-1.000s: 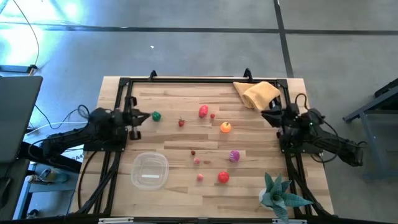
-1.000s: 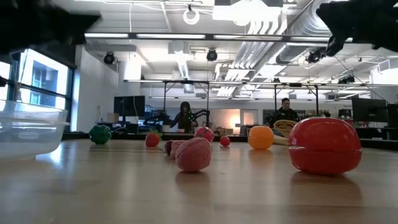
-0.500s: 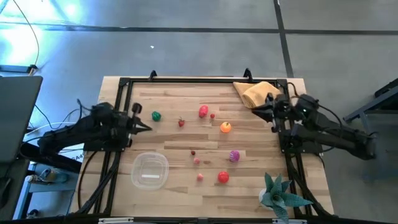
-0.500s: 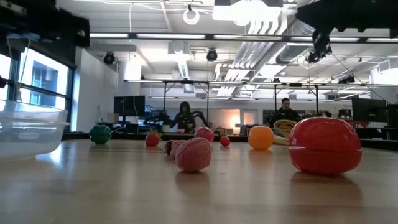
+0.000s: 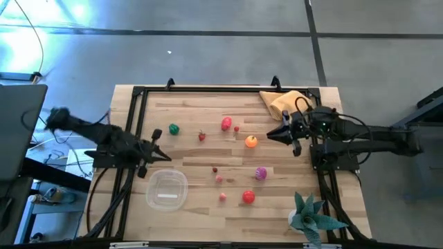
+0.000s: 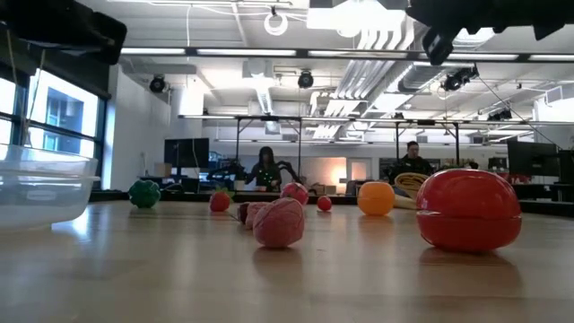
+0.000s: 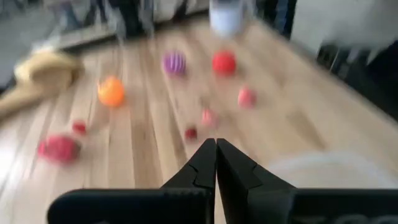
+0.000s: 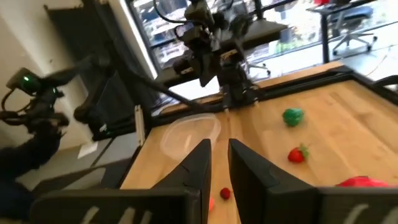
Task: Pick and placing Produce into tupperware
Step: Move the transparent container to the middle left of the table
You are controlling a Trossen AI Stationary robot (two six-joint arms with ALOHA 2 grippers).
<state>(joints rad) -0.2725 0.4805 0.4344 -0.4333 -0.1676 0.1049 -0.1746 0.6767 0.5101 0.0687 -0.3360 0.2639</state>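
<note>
Small toy produce lies scattered on the wooden table: a green piece (image 5: pixel 174 128), a strawberry (image 5: pixel 201 136), a red-pink piece (image 5: pixel 226 124), an orange one (image 5: pixel 251 142), a purple one (image 5: pixel 261 173) and a red one (image 5: pixel 248 197), each resting on its underside. The clear round tupperware (image 5: pixel 167 190) stands empty near the table's front left. My left gripper (image 5: pixel 165 158) hovers shut just beyond the tupperware's far rim, holding nothing. My right gripper (image 5: pixel 271 136) hangs in the air just right of the orange piece, its fingers (image 8: pixel 200 163) a narrow gap apart with nothing between them.
A tan cloth (image 5: pixel 287 104) lies at the far right corner and a teal spiky plant (image 5: pixel 311 216) stands at the near right corner. Black frame rails (image 5: pixel 208 88) run along the table's far and side edges. Small pink pieces (image 5: pixel 220 181) lie mid-table.
Both arms have reached out over the table. My left gripper has swung from beside the green piece toward the near edge, ending above the tupperware's far rim. My right gripper has gone toward the table's left, from beside the cloth toward the orange piece.
</note>
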